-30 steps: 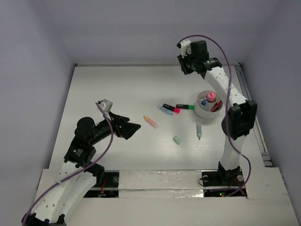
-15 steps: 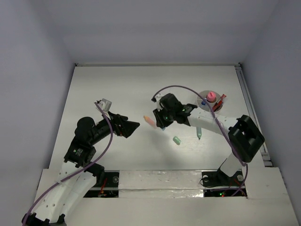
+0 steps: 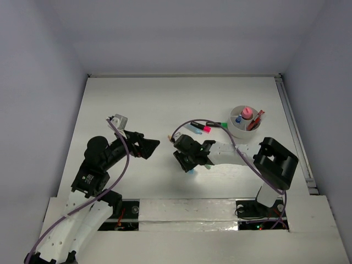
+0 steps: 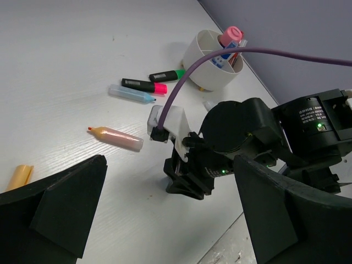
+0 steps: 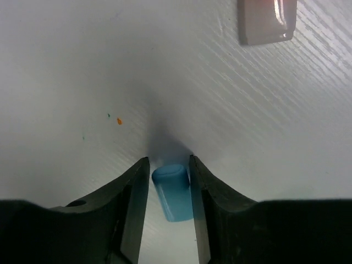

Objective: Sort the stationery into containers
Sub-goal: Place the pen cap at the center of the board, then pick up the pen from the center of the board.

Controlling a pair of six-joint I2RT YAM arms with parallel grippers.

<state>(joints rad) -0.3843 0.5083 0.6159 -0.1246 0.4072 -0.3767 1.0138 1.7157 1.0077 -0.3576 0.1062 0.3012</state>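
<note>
My right gripper [image 3: 188, 163] is low over the table middle, shut on a short blue marker cap whose tip is at the table surface; the cap also shows in the top view [image 3: 190, 170]. The whitish cup [image 3: 235, 131] at the back right holds a pink-capped bottle [image 3: 247, 113], red pens [image 3: 257, 119] and a blue item. A pink marker [image 4: 144, 85], a green marker [image 4: 168, 75], a pale blue marker [image 4: 131, 94] and an orange marker [image 4: 115, 137] lie left of the cup. My left gripper [image 3: 148, 145] is open and empty, facing the right gripper.
An orange cap [image 4: 19, 177] lies on the table near my left fingers. The clear end of the orange marker [image 5: 267, 22] lies just beyond my right gripper. My right forearm [image 3: 231, 154] stretches low across the table and hides what lies beneath it.
My right arm has swung from high behind the cup down to the middle of the table, the blue cap showing at its jaws. My left arm has barely moved.
</note>
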